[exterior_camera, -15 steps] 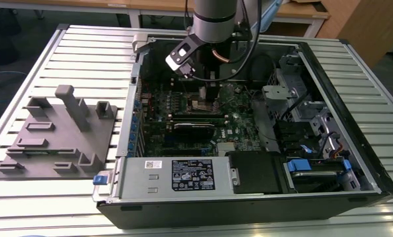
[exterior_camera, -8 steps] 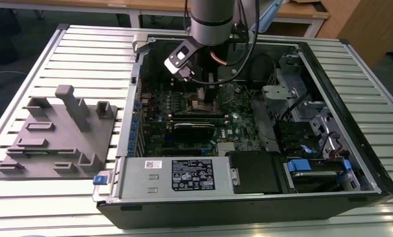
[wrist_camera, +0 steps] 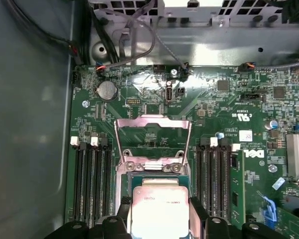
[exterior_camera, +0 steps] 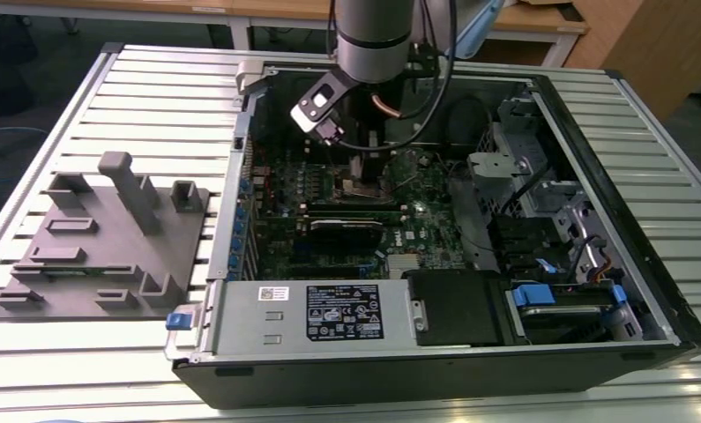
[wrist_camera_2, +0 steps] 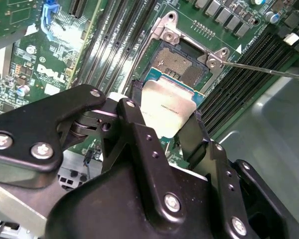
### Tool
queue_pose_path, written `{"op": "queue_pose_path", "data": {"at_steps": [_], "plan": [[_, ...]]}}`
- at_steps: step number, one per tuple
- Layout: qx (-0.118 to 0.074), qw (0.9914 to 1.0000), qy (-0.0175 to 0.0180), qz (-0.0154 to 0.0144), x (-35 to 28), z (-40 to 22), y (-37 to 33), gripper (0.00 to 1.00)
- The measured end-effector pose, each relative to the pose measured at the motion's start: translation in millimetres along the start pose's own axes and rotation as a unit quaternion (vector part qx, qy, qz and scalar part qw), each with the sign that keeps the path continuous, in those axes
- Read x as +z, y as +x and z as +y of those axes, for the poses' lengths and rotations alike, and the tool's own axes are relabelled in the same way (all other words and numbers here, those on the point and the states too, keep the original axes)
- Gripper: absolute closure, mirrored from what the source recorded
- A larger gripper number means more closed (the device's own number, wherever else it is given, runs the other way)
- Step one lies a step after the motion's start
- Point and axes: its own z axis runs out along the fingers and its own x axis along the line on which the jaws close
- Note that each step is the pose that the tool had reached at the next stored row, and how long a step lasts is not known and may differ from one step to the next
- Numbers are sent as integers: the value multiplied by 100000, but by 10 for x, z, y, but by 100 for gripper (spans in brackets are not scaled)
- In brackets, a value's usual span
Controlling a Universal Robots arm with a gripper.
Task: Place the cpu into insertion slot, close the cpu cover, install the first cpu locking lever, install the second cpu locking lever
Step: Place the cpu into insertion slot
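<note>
My gripper (wrist_camera: 160, 221) is shut on the cpu (wrist_camera: 159, 209), a flat square chip with a dull silvery top, gripped on two opposite edges by black fingers (wrist_camera: 199, 219). In the second wrist view the cpu (wrist_camera_2: 167, 107) hangs over one side of the insertion slot (wrist_camera_2: 182, 62), whose dark socket bed still shows beyond it. Whether chip and socket touch, I cannot tell. The cpu cover (wrist_camera: 152, 121), a thin silver frame, stands swung open past the socket. A thin locking lever (wrist_camera_2: 266, 69) sticks out sideways. In the exterior view the gripper (exterior_camera: 368, 166) reaches down inside the computer case above the insertion slot (exterior_camera: 356, 187).
Black memory slots (wrist_camera: 89, 179) flank the socket on both sides. A long black expansion card (exterior_camera: 347, 225) lies near the socket. The case walls (exterior_camera: 597, 176), a drive cage (exterior_camera: 526, 150) and the power supply (exterior_camera: 326, 313) hem in the board. A grey fixture block (exterior_camera: 103, 238) sits on the slatted table.
</note>
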Motion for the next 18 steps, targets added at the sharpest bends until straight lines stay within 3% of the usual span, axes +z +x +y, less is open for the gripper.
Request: {"op": "queue_pose_path", "data": {"at_steps": [12, 18], "plan": [[-4, 100000, -1, 1, 144, -31, 1, 46], [10, 100000, -2, 3, 159, -36, 8, 46]]}}
